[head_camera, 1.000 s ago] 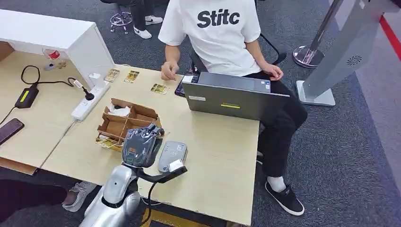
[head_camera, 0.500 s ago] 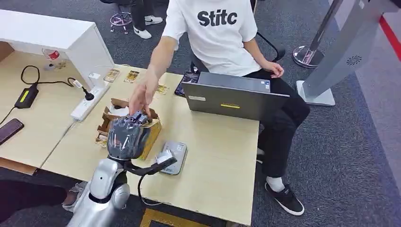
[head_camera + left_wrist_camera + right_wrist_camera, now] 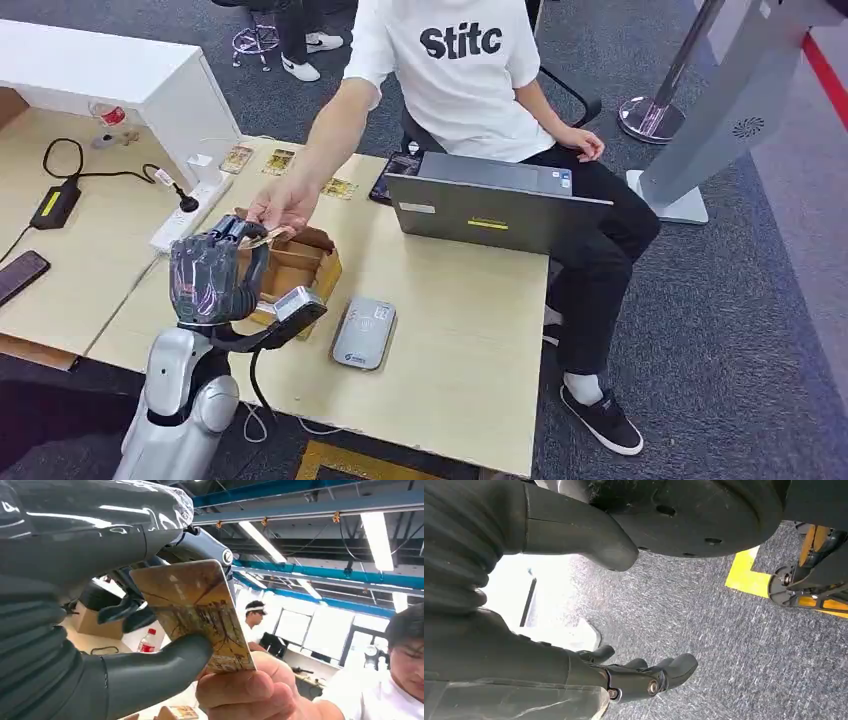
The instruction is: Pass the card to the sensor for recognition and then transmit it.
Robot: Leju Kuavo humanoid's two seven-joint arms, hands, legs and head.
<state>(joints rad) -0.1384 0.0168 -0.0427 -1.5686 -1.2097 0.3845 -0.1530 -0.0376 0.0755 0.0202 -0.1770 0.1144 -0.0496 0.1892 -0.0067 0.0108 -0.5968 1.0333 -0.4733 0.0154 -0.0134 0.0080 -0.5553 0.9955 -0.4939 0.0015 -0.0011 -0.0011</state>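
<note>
My left hand (image 3: 212, 272) raised over cardboard box (image 3: 300, 262), thumb clamping card (image 3: 196, 611) against fingers, so card face stays exposed for handover. Person's hand (image 3: 280, 208) pinches card's far corner too; both hold it, transfer not finished, I judge. Sensor (image 3: 364, 331) lies flat on table (image 3: 470, 330) just beside, free for scanning. Right hand (image 3: 644, 677) hangs by floor, fingers seem loosely apart, holding nothing.

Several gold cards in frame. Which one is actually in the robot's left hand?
The gold printed card raised above the brown cardboard box, pinched by the left hand while the person's hand also grips it. The other three lie flat at the table's far edge.
</note>
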